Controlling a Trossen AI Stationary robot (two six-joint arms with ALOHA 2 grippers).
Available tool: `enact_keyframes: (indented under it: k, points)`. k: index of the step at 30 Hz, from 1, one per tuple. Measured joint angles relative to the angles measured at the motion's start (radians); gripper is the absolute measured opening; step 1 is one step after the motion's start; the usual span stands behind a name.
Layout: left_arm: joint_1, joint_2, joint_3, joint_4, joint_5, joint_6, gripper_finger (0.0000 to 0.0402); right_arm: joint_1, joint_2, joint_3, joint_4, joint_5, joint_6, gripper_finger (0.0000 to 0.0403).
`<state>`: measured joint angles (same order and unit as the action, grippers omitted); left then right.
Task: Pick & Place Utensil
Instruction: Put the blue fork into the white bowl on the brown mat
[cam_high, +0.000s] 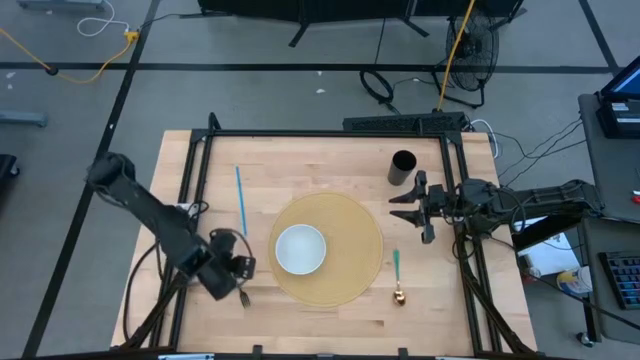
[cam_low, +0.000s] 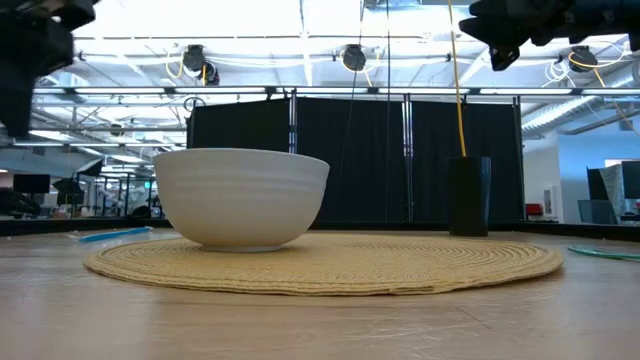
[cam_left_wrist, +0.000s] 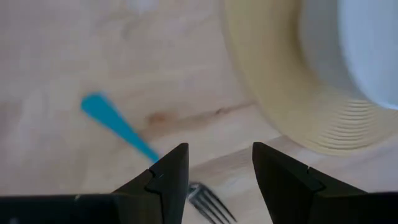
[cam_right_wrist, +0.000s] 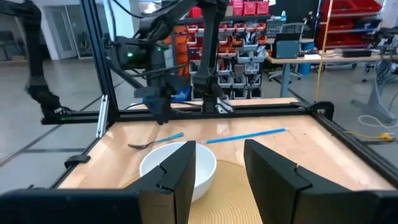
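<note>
A fork with a blue handle (cam_left_wrist: 117, 126) lies flat on the wooden table left of the round woven placemat (cam_high: 345, 262); its metal tines (cam_left_wrist: 208, 202) show below my left gripper (cam_left_wrist: 219, 149). That gripper is open and hangs over the fork (cam_high: 243, 297), raised off the table. A white bowl (cam_high: 300, 249) sits on the placemat. A green-handled spoon (cam_high: 397, 275) lies at the mat's right edge. My right gripper (cam_high: 397, 206) is open, hovering right of the mat near a black cup (cam_high: 402, 167).
A long thin blue stick (cam_high: 240, 200) lies on the table left of the mat, far of the fork. A black frame (cam_high: 320, 133) borders the table. Bare wood shows near the front edge (cam_high: 320, 320). The bowl (cam_low: 240, 198) and cup (cam_low: 468, 195) stand upright.
</note>
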<state>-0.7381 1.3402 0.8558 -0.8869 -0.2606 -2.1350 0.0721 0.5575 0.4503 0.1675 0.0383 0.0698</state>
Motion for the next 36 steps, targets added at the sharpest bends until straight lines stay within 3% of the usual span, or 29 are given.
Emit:
enact_keyframes:
  k: [8, 14, 23, 29, 36]
  points:
    - [-0.016, 0.147, 0.002, 0.028, 0.18, -0.177, 0.0184, 0.0, 0.0, 0.0, -0.023, -0.032, -0.014, 0.013]
    - [-0.012, 0.158, 0.003, 0.024, 0.152, -0.216, 0.0184, 0.0, 0.0, 0.0, -0.02, -0.04, -0.025, 0.013]
    - [0.049, 0.204, 0.004, 0.025, 0.164, -0.231, 0.0184, 0.0, 0.0, 0.0, -0.022, -0.041, -0.037, 0.013]
    - [0.079, 0.248, 0.004, 0.047, 0.228, -0.233, 0.0184, 0.0, 0.0, 0.0, -0.023, -0.041, -0.05, 0.013]
    - [0.075, 0.243, 0.005, 0.077, 0.212, -0.235, 0.0184, 0.0, 0.0, 0.0, -0.023, -0.043, -0.071, 0.013]
